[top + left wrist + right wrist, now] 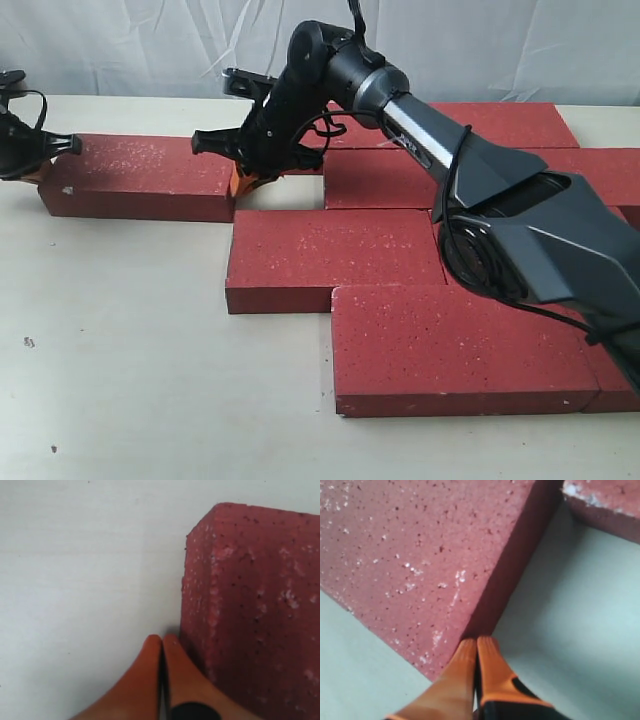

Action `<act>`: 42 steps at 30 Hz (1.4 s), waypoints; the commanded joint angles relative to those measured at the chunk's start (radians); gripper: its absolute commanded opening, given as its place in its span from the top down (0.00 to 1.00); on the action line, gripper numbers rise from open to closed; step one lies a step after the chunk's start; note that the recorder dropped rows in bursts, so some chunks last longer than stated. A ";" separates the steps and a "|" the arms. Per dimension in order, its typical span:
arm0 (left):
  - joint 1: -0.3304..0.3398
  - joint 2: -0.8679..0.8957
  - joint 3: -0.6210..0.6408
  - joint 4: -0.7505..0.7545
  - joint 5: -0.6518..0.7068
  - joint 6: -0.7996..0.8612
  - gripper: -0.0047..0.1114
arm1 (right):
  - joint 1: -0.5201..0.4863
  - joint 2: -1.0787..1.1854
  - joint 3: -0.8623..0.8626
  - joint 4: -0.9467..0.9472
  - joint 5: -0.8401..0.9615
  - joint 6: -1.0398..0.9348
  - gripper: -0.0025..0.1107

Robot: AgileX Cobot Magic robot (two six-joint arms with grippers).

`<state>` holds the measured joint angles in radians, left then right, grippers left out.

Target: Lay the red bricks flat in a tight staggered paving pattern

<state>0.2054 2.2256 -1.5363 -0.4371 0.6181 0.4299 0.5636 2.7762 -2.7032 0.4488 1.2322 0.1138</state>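
Here's the table (130,380), pale and wide, and most of the red bricks (460,350) already lie flat on its right side. I count four stepped rows there, each offset from the one behind, and the joints I can see look tight. My own right arm hides part of the far side, so I can't vouch for every seam. By my reckoning the paving is mostly done.

What's left is the loose brick (150,170), lying flat and alone on the left, apart from the patch. Its long axis runs left to right in the exterior view, parallel to the laid rows and roughly in line with the second-row brick (385,180). It needs no turning, as I judge it. A bare gap of table separates its right end from that brick, so it needs a slide to the right.

My left gripper (161,640) has its orange fingers pressed together, holding nothing, with the tips at the table right beside the brick's left-end corner. My right gripper (476,642) also has its fingers together and empty. It is down in that gap at the brick's right end, so it is in the way of any slide.

Smallest of all is the white chip (68,188), on the brick's top front edge near the left end.
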 commanded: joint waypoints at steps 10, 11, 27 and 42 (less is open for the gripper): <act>-0.010 0.007 -0.002 -0.022 -0.045 0.001 0.96 | 0.006 -0.061 -0.004 -0.033 -0.011 -0.006 0.98; -0.010 0.007 -0.002 -0.022 -0.053 0.001 0.96 | 0.006 -0.063 -0.004 -0.036 -0.011 -0.006 0.98; -0.010 0.007 -0.018 -0.020 -0.148 0.046 0.96 | 0.006 -0.080 -0.004 -0.188 -0.011 -0.002 0.98; -0.079 -0.015 -0.220 -0.060 0.153 0.039 0.96 | -0.064 -0.166 -0.004 -0.111 -0.011 0.018 0.98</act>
<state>0.1546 2.2208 -1.7348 -0.4854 0.7097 0.4720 0.5131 2.6581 -2.7032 0.3254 1.2257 0.1316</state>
